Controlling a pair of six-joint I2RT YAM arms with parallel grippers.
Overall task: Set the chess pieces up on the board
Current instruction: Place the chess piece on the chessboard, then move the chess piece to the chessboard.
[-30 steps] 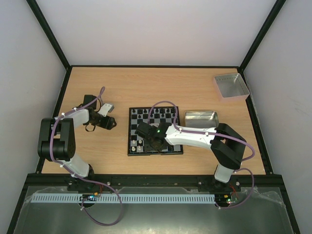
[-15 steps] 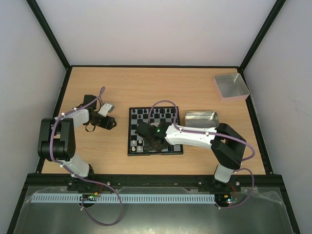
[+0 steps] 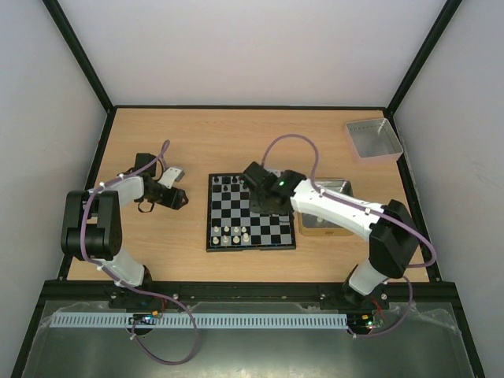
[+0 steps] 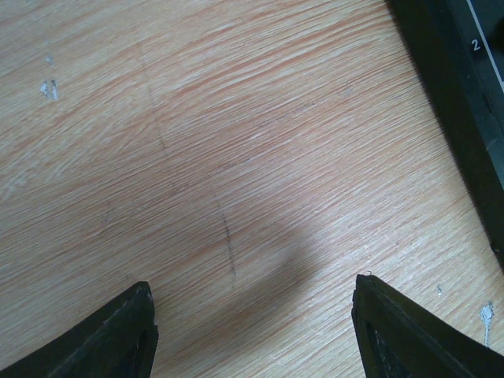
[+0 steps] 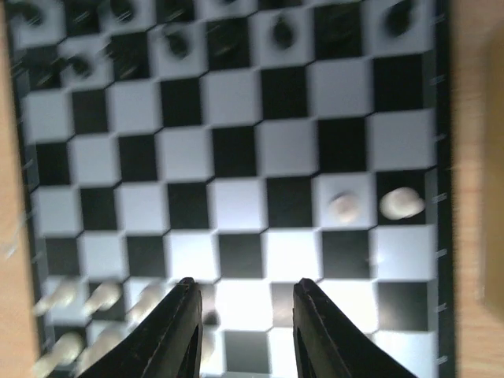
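The board (image 3: pixel 236 211) lies mid-table, also filling the right wrist view (image 5: pixel 236 150). Black chess pieces (image 3: pixel 228 181) stand along its far edge, blurred in the right wrist view (image 5: pixel 279 31). White pieces (image 3: pixel 232 233) stand at its near left, seen in the right wrist view (image 5: pixel 87 299), with two more at the right (image 5: pixel 344 206). My right gripper (image 3: pixel 264 206) (image 5: pixel 246 285) hangs open and empty above the board. My left gripper (image 3: pixel 179 198) (image 4: pixel 252 283) is open and empty over bare wood left of the board's black rim (image 4: pixel 465 94).
A shallow metal tin (image 3: pixel 329 187) sits just right of the board, partly under my right arm. A grey metal tray (image 3: pixel 374 140) stands at the back right corner. Black frame rails edge the table.
My right arm has risen and swung from the board's near middle toward its far right side, uncovering the white pieces at the near left. The left arm has not moved.
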